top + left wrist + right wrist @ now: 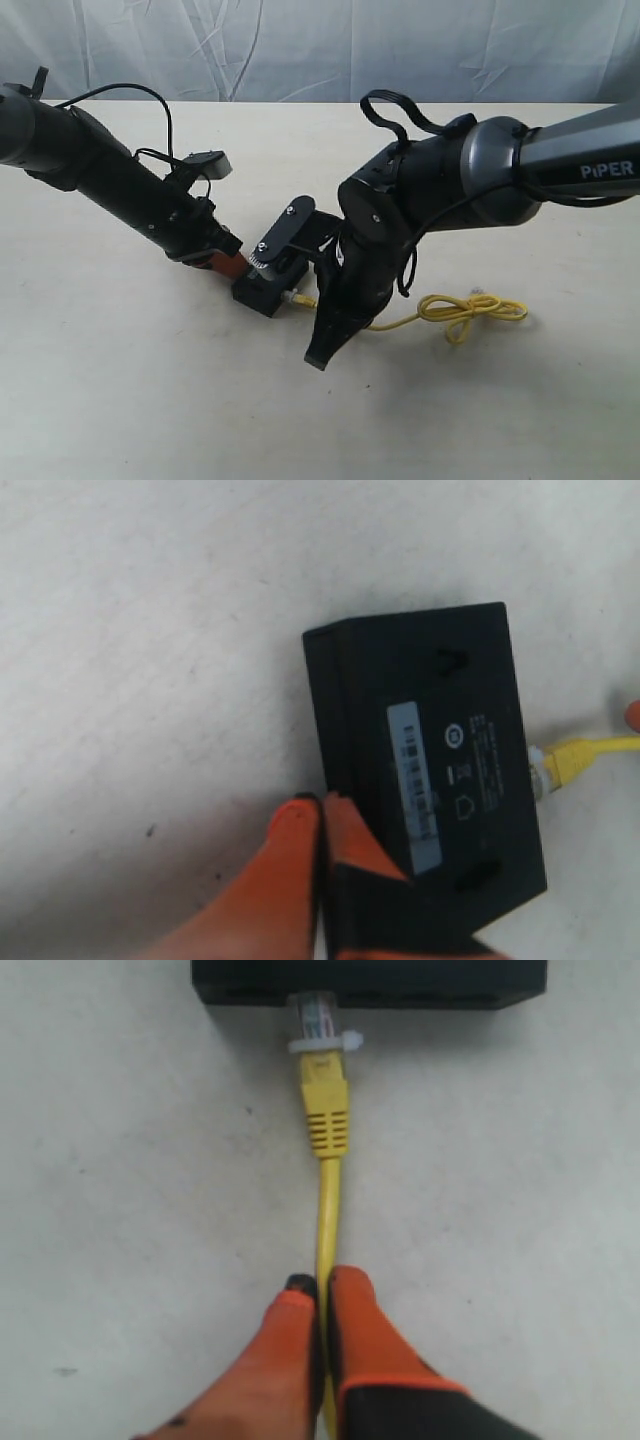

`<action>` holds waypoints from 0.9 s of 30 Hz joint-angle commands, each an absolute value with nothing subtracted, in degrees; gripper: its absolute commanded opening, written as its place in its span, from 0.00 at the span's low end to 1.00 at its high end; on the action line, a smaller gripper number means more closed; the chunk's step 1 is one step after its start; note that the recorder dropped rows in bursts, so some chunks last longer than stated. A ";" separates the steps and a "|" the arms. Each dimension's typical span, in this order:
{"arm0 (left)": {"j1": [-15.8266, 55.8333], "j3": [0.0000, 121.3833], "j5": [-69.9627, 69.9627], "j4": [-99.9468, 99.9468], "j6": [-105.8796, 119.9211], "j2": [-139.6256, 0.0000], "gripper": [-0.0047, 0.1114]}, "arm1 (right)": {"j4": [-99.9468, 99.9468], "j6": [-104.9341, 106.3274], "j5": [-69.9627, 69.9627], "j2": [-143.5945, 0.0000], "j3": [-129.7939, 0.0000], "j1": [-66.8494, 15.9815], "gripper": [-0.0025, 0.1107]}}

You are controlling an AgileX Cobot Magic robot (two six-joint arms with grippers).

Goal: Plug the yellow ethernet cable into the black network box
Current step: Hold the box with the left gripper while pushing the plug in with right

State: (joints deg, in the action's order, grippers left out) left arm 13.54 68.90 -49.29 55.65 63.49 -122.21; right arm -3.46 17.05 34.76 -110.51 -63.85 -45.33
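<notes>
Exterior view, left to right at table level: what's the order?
left tool → black network box → clear plug → right tool → knotted loop of the yellow ethernet cable

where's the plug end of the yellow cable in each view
Exterior: plug mid-picture, on the black box's right side.
Left wrist: plug at the box's side wall, beyond the white label.
Right wrist: plug at the box's wall, yellow cable leading from it.
Shared landmark: the black box.
</notes>
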 commanded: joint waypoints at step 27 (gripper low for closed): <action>13.84 69.08 -53.31 55.21 63.58 -122.68 0.04 | 1.77 16.95 27.84 -111.20 -63.78 -45.34 0.02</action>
State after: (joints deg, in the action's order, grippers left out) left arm 13.54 69.00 -50.41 55.08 63.49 -122.28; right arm 1.04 17.00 31.81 -111.47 -63.49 -45.33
